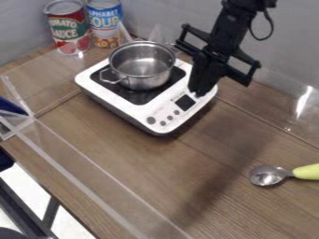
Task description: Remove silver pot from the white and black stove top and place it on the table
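The silver pot (140, 66) sits empty on the stove top (145, 93); the pincer (199, 91) hangs beside it, closed on nothing.

Silver pot (140, 65) resting on the black surface of the stove top (125, 101), near the table's (237, 140) rear edge. Closed gripper (200, 91) poised over the stove's right edge, empty. Two cans (85, 25) at the rear left corner; spoon (284, 175) by the right edge.
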`<state>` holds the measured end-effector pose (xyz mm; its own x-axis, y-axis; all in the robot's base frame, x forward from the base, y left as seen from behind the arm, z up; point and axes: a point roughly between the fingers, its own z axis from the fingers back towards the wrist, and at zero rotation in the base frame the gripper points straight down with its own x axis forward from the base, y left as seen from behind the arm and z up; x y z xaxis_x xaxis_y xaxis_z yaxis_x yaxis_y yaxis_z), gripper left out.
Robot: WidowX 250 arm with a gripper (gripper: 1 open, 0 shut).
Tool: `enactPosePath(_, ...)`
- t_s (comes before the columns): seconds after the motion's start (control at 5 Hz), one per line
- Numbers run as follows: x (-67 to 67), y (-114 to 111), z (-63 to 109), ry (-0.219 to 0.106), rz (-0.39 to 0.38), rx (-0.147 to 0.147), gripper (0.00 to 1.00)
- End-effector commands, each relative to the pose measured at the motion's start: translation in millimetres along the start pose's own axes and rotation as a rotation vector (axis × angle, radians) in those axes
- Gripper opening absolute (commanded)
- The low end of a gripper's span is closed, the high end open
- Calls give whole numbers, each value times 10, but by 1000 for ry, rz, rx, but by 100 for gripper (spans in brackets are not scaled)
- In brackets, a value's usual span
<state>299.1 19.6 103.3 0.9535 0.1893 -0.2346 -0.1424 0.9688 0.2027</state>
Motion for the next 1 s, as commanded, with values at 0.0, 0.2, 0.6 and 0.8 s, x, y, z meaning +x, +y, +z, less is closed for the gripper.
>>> enactPosePath(0.0, 78, 27, 274, -121, -46, 22, 0)
enactPosePath(0.2, 197, -9, 224, -144, -115, 60, 100)
enactPosePath(0.6, 249, 96, 203, -164, -201, 147, 100)
enactPosePath(0.8, 237, 239, 179, -150, -233, 172, 100)
